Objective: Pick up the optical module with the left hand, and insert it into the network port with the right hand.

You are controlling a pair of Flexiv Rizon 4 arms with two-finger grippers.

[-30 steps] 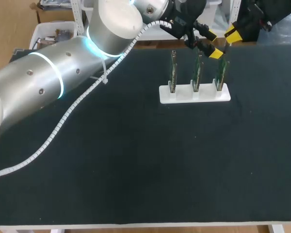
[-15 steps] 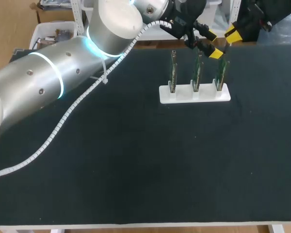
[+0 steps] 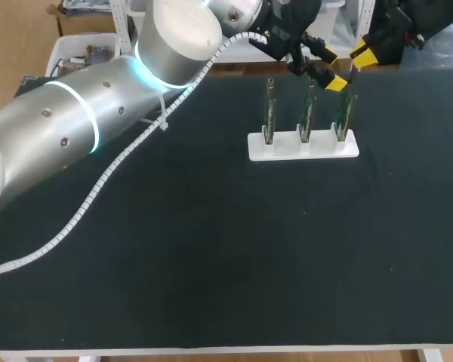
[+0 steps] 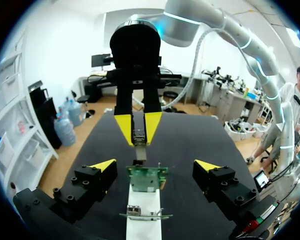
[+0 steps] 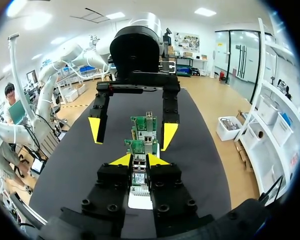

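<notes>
**Head view.** The holder [image 3: 302, 147] sits at about 1 o'clock on the table [image 3: 211, 249], with three boards [image 3: 307, 111] upright in it in a row. The left gripper [image 3: 332, 68] reaches in from 9 o'clock and hangs over the right end of the row, fingers apart. The right gripper [image 3: 362, 54] comes in from 1 o'clock and is just beyond the right-hand board. Compared with the frames of the past second, nothing has visibly moved, so both arms are at a standstill.

**Left wrist view.** The left gripper's fingers are spread wide and grasp nothing. One stands on each side of a board, clear of it. At 12 o'clock ahead, the right gripper points down with its yellow tips clenched on the module [image 4: 138, 137], which hangs just above that board's top edge. I take the port [image 4: 138, 162] to be the small dark opening right under the module, though from this angle I cannot be sure which board it belongs to.

**Right wrist view.** The right gripper's tips press the module from both sides, with the white holder below them. At 12 o'clock ahead stand two boards. The left gripper's open fingers flank them at 11 and 1 o'clock.

**What the stillness means.** I judge that the hand-over is done, since the module is in the right gripper and the left is free. The module is still above the port rather than seated in it, so the insertion is yet to come. The pause looks like lining up before the push.
</notes>
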